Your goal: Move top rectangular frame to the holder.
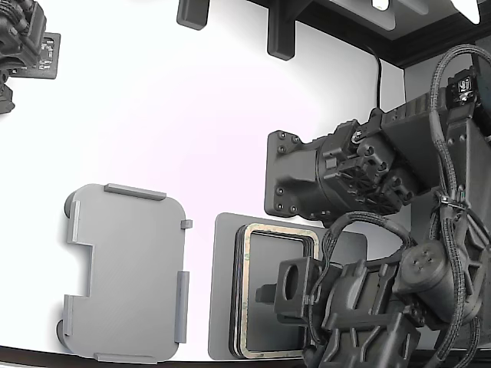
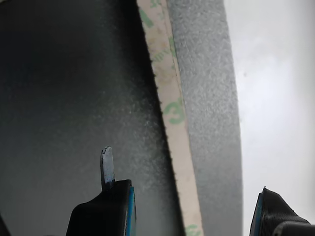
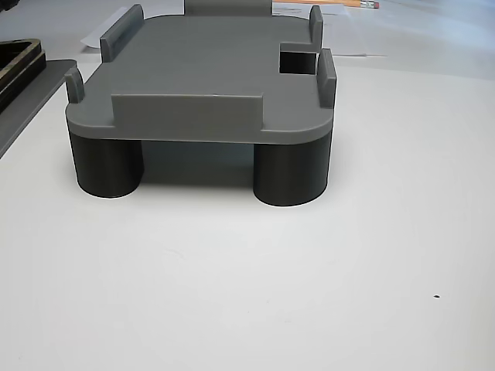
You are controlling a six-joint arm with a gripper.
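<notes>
The top rectangular frame (image 1: 246, 291) is tan with green mottling and lies on a stack of dark frames on a dark grey plate (image 1: 222, 307). The wrist view shows one of its sides (image 2: 172, 113) as a long strip. My gripper (image 1: 295, 295) is low over this stack and open. In the wrist view the gripper (image 2: 189, 187) straddles that side. One thin fingertip (image 2: 106, 164) is over the dark open middle and the other (image 2: 275, 209) is outside it, neither touching it. The light grey holder (image 1: 126, 268) stands empty to the exterior view's left, on dark round legs (image 3: 209, 69).
My own arm's dark body (image 1: 337, 180) hangs just behind the plate in the exterior view. Cables (image 1: 449, 192) run down the right side. Another dark device (image 1: 23, 42) sits at the far left corner. White table (image 1: 199, 138) lies between holder and plate.
</notes>
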